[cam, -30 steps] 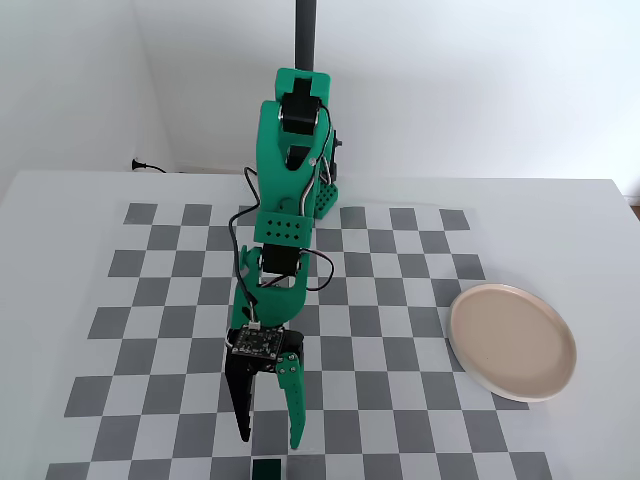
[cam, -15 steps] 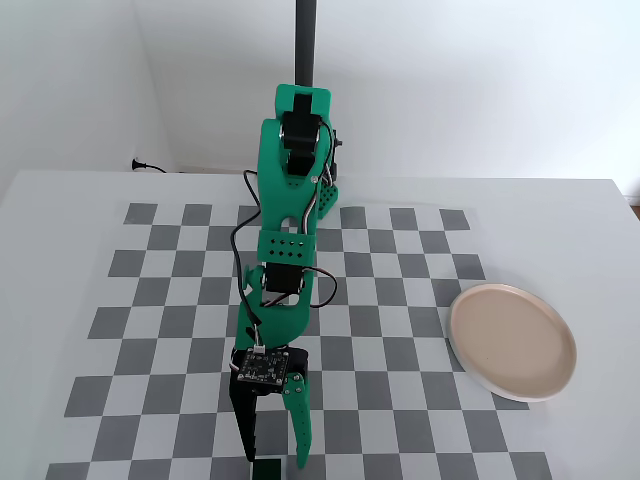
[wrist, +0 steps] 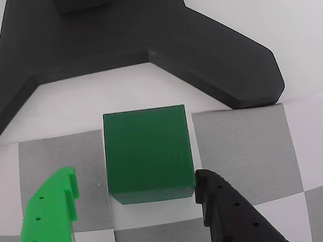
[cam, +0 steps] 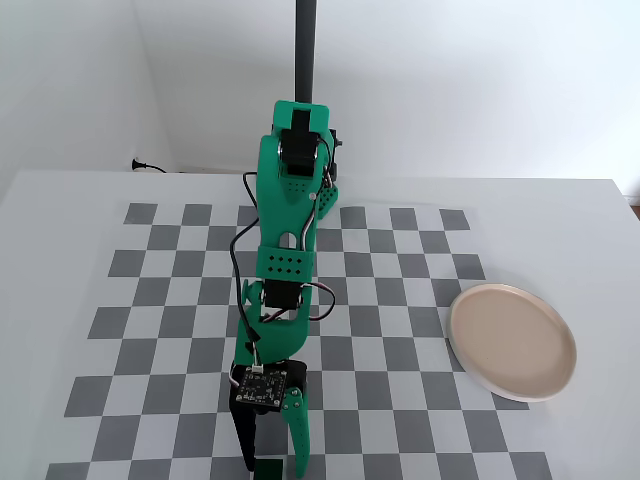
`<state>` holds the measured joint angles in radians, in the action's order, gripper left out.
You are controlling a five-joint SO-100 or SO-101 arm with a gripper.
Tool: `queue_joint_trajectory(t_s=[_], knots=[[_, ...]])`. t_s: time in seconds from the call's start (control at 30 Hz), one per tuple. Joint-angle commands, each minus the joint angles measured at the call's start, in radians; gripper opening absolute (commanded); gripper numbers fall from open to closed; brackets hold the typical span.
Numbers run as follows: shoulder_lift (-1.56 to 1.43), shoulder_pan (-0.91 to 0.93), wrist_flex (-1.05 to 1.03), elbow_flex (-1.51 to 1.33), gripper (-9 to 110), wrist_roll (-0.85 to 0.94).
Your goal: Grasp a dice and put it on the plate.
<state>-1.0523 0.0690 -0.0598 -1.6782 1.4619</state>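
The dice (wrist: pixel 148 154), a dark green cube, sits on the checkerboard mat between my fingers in the wrist view. My gripper (wrist: pixel 135 176) is open around it. The bright green finger (wrist: pixel 53 206) stands a gap away on its left, and the black finger (wrist: pixel 222 206) is at its right lower corner. In the fixed view the gripper (cam: pixel 272 462) points down at the mat's near edge, and only a sliver of the dice (cam: pixel 268 469) shows at the bottom border. The pale pink plate (cam: pixel 512 341) lies empty at the right, several squares away.
A dark flat forked base (wrist: pixel 202 55) lies just beyond the dice in the wrist view. A black pole (cam: pixel 305 50) rises behind the arm's base. The checkerboard mat (cam: pixel 400 300) covers the white table.
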Motion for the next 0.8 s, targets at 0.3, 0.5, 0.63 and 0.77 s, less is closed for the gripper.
queue_joint_trajectory(t_s=[0.3,0.5,0.63,0.77], knots=[[0.035,0.003,-0.014,0.192,20,-0.008],[0.061,0.011,-0.052,0.253,20,-0.015],[0.066,0.014,-0.049,0.253,20,-0.015],[0.067,0.015,-0.052,0.253,19,-0.015]])
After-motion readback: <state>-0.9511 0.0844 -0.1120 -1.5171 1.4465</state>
